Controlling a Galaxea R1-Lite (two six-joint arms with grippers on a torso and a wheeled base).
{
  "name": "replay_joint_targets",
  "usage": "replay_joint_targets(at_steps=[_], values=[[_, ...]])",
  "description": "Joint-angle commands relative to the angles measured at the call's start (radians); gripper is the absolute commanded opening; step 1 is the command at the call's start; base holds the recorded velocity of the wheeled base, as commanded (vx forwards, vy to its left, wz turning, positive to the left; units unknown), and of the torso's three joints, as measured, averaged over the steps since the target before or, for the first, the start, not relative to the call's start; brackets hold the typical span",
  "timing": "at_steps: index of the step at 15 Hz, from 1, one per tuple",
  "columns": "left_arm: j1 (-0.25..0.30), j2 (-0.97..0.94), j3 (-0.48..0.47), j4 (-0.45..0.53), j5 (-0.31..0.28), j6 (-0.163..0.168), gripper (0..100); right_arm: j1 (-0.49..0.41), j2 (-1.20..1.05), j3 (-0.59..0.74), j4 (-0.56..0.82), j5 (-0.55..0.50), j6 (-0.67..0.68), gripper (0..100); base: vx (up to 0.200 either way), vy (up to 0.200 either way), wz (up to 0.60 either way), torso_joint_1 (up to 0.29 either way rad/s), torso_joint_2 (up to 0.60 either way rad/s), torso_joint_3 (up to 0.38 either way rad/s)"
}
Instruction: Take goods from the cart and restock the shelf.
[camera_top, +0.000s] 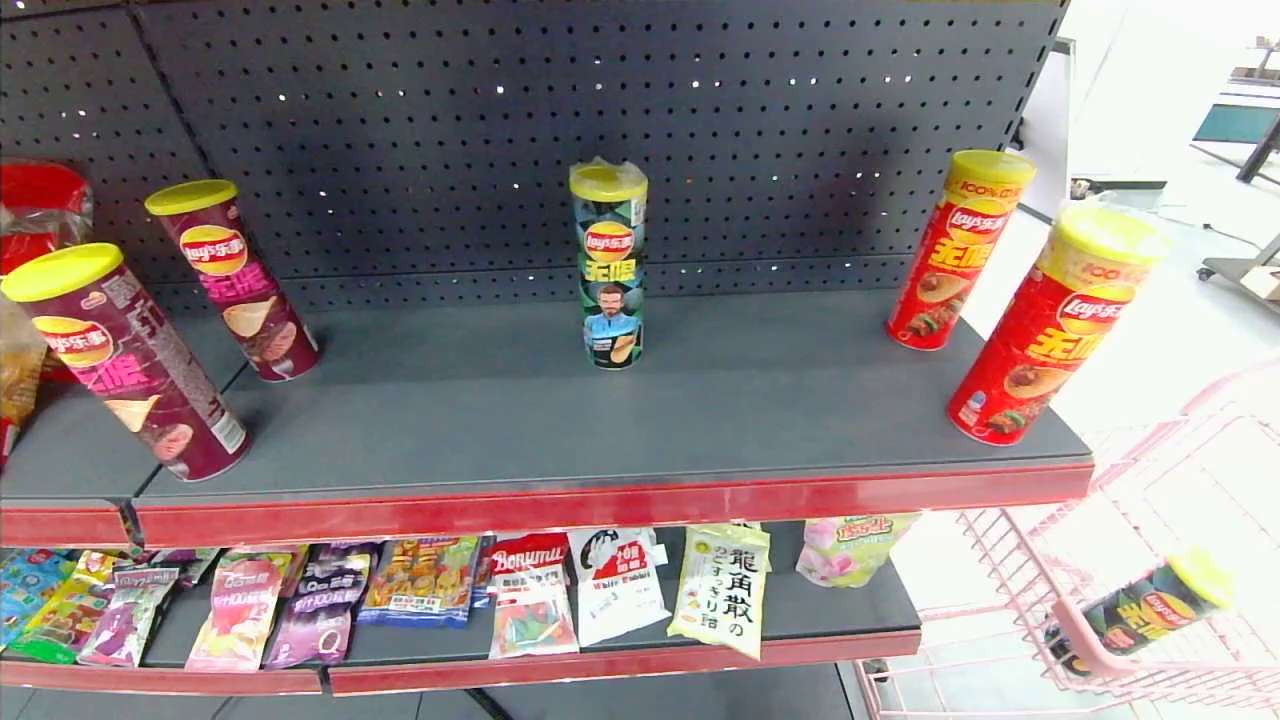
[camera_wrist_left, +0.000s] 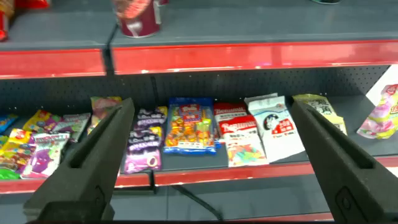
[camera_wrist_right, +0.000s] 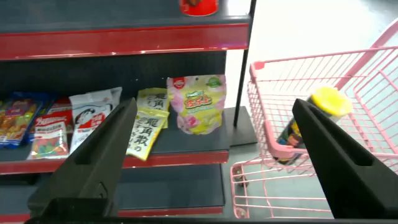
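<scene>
Left gripper (camera_wrist_left: 212, 106): both dark fingers are spread wide, with nothing between them. It hangs in front of the lower shelf (camera_top: 800, 600), facing the row of snack bags (camera_wrist_left: 186, 124).
Right gripper (camera_wrist_right: 214, 102): it is also wide apart and holds nothing. It faces the right end of the lower shelf and the cart (camera_wrist_right: 311, 60).
Dark can (camera_top: 1140, 610): it has a yellow lid and lies tilted inside the cart's basket, close to the pink rim, with the lid end higher than the bottom (one finger hides part of it in the right wrist view (camera_wrist_right: 328, 101)).
Cart (camera_top: 1010, 560): a pink wire cart, standing just beside the right end of the shelf unit.
Upper shelf (camera_top: 600, 430): a grey board with a red front edge, with five upright cans standing well apart.
Middle can (camera_top: 608, 265): dark green, near the pegboard back.
Red cans: one is at the back right (camera_top: 960, 250) and one at the front right corner (camera_top: 1060, 320).
Purple cans: one is at the back left (camera_top: 235, 280) and one nearer the front (camera_top: 130, 360).
Lower shelf: flat snack bags lie side by side along it. A pink and green pouch (camera_wrist_right: 198, 102) is the last one on the right, nearest the cart.
</scene>
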Motion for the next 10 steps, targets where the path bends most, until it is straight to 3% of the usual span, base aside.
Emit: replay_joint_targets(at_steps=[1, 9, 10], values=[[-0.001, 0.001, 0.000, 0.000, 0.000, 0.000, 100, 0.000, 0.000, 0.000, 0.001, 0.000, 0.000, 100, 0.000, -0.200, 0.00, 0.007, 0.00, 0.007], [0.001, 0.001, 0.000, 0.000, 0.000, 0.000, 100, 0.000, 0.000, 0.000, 0.001, 0.000, 0.000, 100, 0.000, -0.200, 0.00, 0.002, 0.00, 0.001], [-0.001, 0.001, 0.000, 0.000, 0.000, 0.000, 100, 0.000, 0.000, 0.000, 0.001, 0.000, 0.000, 100, 0.000, 0.000, 0.00, 0.000, 0.00, 0.000]])
